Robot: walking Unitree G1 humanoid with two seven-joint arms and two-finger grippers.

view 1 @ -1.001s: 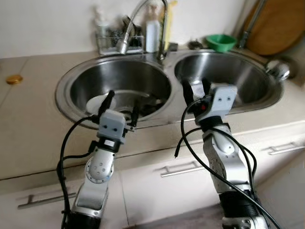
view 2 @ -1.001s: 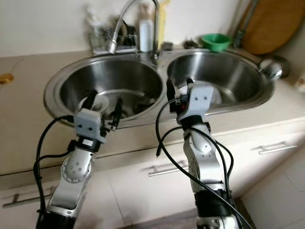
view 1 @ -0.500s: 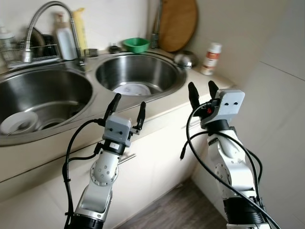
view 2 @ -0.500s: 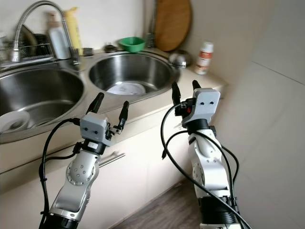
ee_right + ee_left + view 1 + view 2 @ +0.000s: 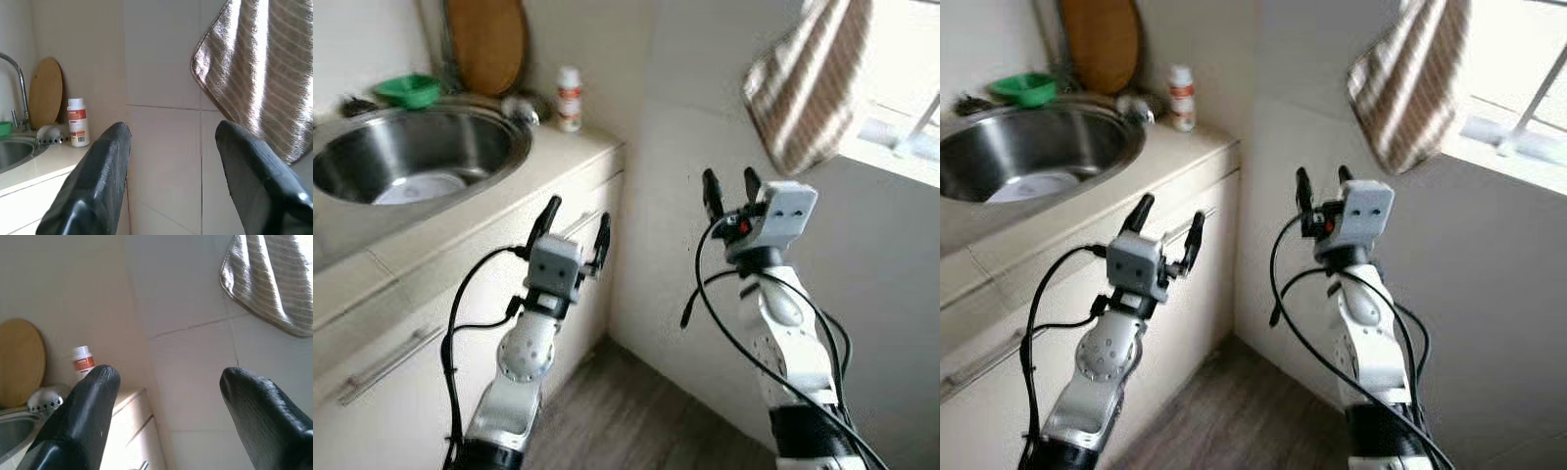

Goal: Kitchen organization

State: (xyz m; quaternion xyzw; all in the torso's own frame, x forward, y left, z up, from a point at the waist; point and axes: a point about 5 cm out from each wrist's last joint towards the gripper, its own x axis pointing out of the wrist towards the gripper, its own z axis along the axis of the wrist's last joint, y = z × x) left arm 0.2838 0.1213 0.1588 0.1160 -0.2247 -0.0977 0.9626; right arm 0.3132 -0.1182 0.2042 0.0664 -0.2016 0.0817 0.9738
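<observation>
My left gripper [image 5: 575,217] is raised in front of the cabinet's end, fingers spread and empty. My right gripper [image 5: 725,186] is held up before the tiled wall, also open with nothing in it. A steel sink [image 5: 372,157] with a white plate [image 5: 421,187] in it sits at the left on the beige counter [image 5: 499,196]. At the counter's far end stand a white bottle with a red label [image 5: 569,98], a steel strainer [image 5: 521,108], a green bowl [image 5: 408,90] and a round wooden board [image 5: 486,41] leaning on the wall.
A striped towel [image 5: 805,83] hangs by a bright window sill [image 5: 896,147] at the upper right. A tiled wall [image 5: 685,255] meets the counter's end. Cabinet fronts with bar handles [image 5: 382,364] run below the counter. Wood-look floor [image 5: 636,411] lies between cabinet and wall.
The camera has swung to the right: the faucet and left basin have left the picture, and the wall, towel and window have come in. Both grippers stay open and raised.
</observation>
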